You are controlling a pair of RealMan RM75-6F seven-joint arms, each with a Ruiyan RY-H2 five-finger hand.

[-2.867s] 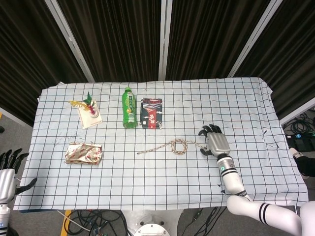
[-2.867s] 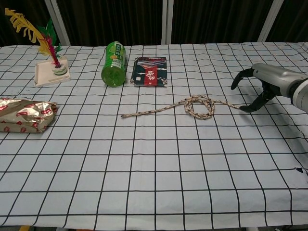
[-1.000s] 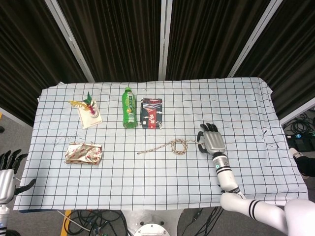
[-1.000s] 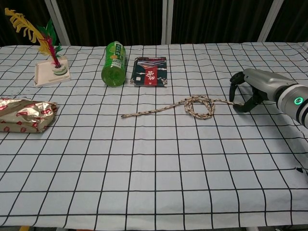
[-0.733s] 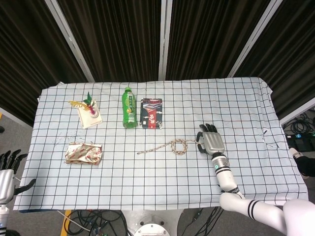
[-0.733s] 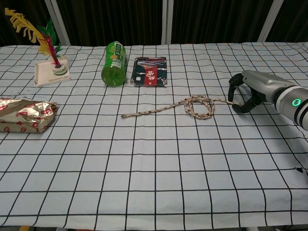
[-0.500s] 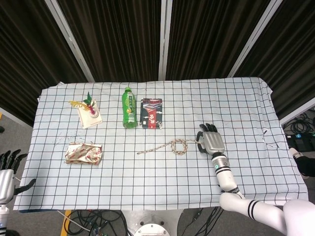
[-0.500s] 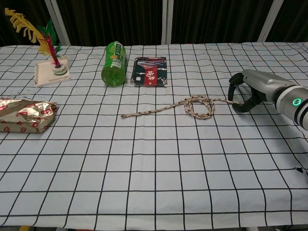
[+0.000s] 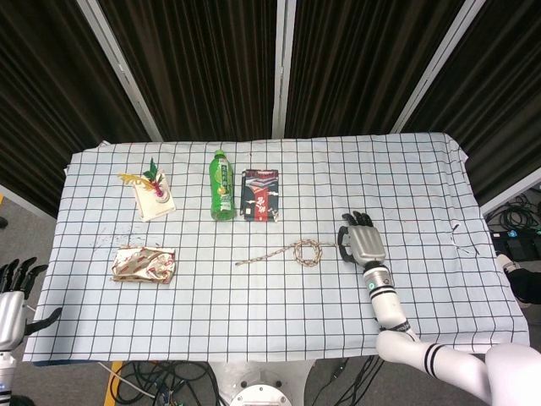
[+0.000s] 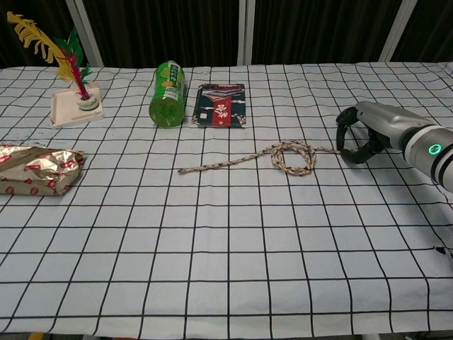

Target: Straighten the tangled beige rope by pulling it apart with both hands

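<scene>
The beige rope (image 9: 292,251) lies on the checked tablecloth right of centre, with a tangled loop (image 10: 291,156) near its right end and a straight tail running left. My right hand (image 10: 369,132) rests on the cloth at the rope's right end, its fingers and thumb curled closed around that end. In the head view the same right hand (image 9: 362,244) sits just right of the loop. My left hand (image 9: 12,296) hangs off the table's lower left corner, fingers spread and holding nothing, far from the rope.
A green bottle (image 10: 167,93) lies beside a dark packet (image 10: 221,105) at the back. A feather ornament on a white base (image 10: 75,103) stands back left. A shiny snack bag (image 10: 37,168) lies at the left edge.
My right hand slid left to the rope's right end, and its fingers closed from spread to curled around that end. The rope and the left hand stayed put.
</scene>
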